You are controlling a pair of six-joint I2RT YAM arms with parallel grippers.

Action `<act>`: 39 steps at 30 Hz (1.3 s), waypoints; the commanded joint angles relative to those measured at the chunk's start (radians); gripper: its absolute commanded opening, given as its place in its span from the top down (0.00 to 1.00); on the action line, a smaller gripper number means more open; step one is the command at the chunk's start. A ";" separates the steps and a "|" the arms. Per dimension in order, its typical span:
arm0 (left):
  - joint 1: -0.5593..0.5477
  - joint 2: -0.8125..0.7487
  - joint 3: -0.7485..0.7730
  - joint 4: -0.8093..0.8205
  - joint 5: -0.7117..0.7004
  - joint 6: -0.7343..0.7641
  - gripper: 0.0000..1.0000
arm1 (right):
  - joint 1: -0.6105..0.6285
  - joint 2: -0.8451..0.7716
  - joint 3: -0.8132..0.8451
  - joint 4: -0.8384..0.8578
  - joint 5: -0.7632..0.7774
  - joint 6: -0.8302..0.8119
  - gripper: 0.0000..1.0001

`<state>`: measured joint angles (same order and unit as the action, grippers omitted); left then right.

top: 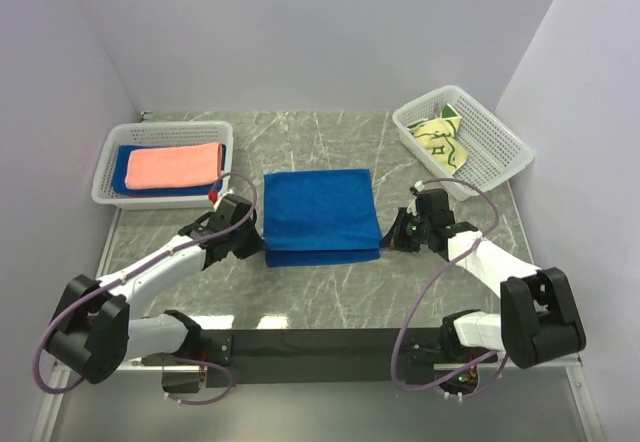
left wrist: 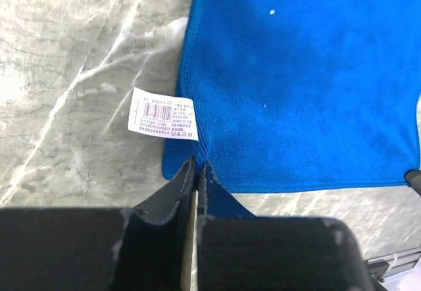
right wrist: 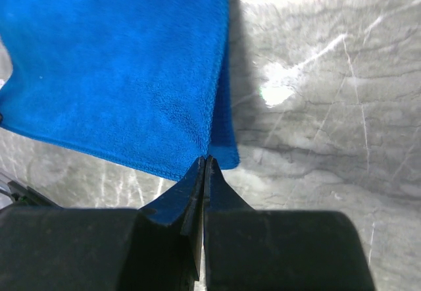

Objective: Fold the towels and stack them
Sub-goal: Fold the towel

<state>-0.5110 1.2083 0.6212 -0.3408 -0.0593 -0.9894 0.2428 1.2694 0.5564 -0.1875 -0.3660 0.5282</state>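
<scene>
I see blue towel (top: 320,212) folded flat at centre of table (top: 330,292), near-square, slightly longer left-right, layered edge toward arm bases | left gripper (left wrist: 197,172) clamps near-left corner by white label (left wrist: 164,113) | right gripper (right wrist: 205,166) clamps near-right corner

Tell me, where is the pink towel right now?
From the top camera, the salmon-pink towel lies folded in the white lattice basket at the table's far left, atop a blue towel, left of the larger blue towel mid-table.
</scene>
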 commanded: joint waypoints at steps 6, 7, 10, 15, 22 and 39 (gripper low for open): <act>0.002 -0.059 -0.031 -0.057 -0.010 -0.002 0.99 | 0.012 -0.056 -0.015 -0.043 0.036 -0.016 1.00; 0.000 -0.044 -0.043 -0.041 -0.001 -0.003 0.99 | 0.012 -0.048 -0.022 -0.037 0.036 -0.014 1.00; -0.006 -0.004 -0.083 -0.001 0.022 -0.008 0.99 | 0.013 -0.009 -0.058 0.000 0.039 -0.008 1.00; -0.018 0.059 -0.109 0.031 0.030 -0.002 0.99 | 0.012 0.048 -0.087 0.039 0.064 -0.007 1.00; -0.038 0.034 -0.118 -0.007 0.029 -0.015 0.95 | 0.013 0.022 -0.089 -0.004 0.079 -0.022 0.81; -0.072 -0.103 0.069 -0.107 -0.027 0.001 0.47 | 0.102 -0.056 0.050 0.065 -0.040 0.022 0.72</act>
<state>-0.5652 1.0481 0.6319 -0.5060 -0.1024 -1.0103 0.3214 1.1519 0.5762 -0.2077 -0.3599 0.5148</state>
